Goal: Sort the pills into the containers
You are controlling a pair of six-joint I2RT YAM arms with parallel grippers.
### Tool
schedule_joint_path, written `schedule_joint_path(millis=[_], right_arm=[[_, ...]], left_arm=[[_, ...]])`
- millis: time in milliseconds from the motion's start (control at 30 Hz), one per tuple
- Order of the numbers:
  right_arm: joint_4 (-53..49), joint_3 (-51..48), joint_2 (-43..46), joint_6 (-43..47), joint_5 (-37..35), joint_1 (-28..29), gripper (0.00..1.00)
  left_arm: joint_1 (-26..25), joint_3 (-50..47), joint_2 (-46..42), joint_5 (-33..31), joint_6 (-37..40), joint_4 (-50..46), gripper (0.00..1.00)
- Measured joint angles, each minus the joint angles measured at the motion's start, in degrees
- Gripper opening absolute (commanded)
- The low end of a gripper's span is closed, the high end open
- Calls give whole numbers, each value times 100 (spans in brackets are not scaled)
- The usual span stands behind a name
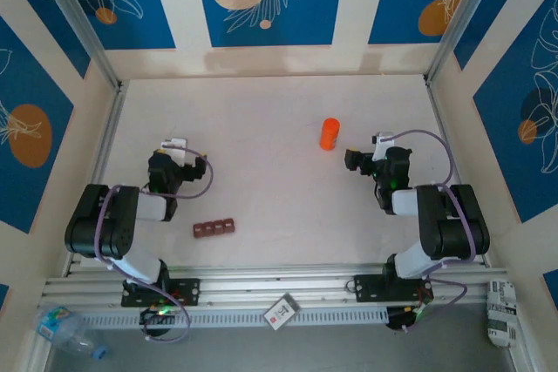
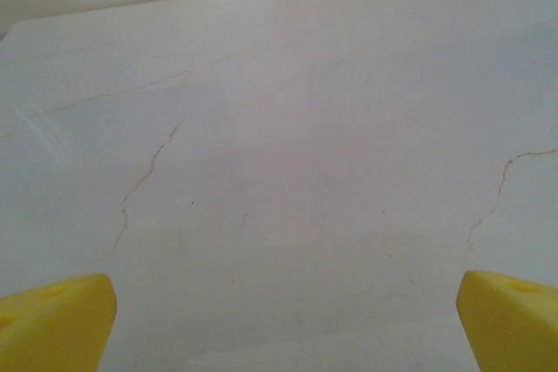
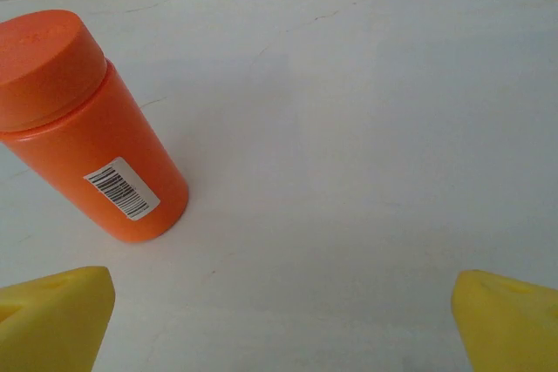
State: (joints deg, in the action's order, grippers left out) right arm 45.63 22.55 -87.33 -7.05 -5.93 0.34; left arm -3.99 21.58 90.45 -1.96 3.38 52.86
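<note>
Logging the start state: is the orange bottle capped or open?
Capped. In the right wrist view, the orange bottle stands upright on the table with its orange lid seated on top.

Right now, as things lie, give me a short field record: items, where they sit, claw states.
containers: dark strip of four compartments, flat on table, near edge, closer to left arm
bottle: orange, upright, cap on, barcode label, ahead-left of right claw, untouched
left claw: open, over bare table, holding nothing
right claw: open, holding nothing
stage: sorting not yet begun
</note>
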Motion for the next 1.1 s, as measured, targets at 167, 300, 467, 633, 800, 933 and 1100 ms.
schedule_joint_path(millis=[167, 300, 467, 633, 800, 933, 1100], right_arm=[[0, 0, 0, 2, 0, 0, 99], [0, 0, 0, 15, 0, 0, 99], [0, 0, 0, 15, 0, 0, 99], [0, 0, 0, 15, 0, 0, 99], [0, 0, 0, 15, 0, 0, 99], [0, 0, 0, 15, 0, 0, 99], [0, 0, 0, 15, 2, 0, 99]], left_arm=[[0, 0, 0, 0, 0, 0, 100], [0, 0, 0, 0, 0, -2, 100], [0, 0, 0, 0, 0, -24, 100], [0, 0, 0, -2, 0, -24, 100], [-2, 0, 0, -7, 0, -24, 100], [-2, 0, 0, -24, 0, -24, 100], [-55, -2, 0, -175, 2, -15, 100]])
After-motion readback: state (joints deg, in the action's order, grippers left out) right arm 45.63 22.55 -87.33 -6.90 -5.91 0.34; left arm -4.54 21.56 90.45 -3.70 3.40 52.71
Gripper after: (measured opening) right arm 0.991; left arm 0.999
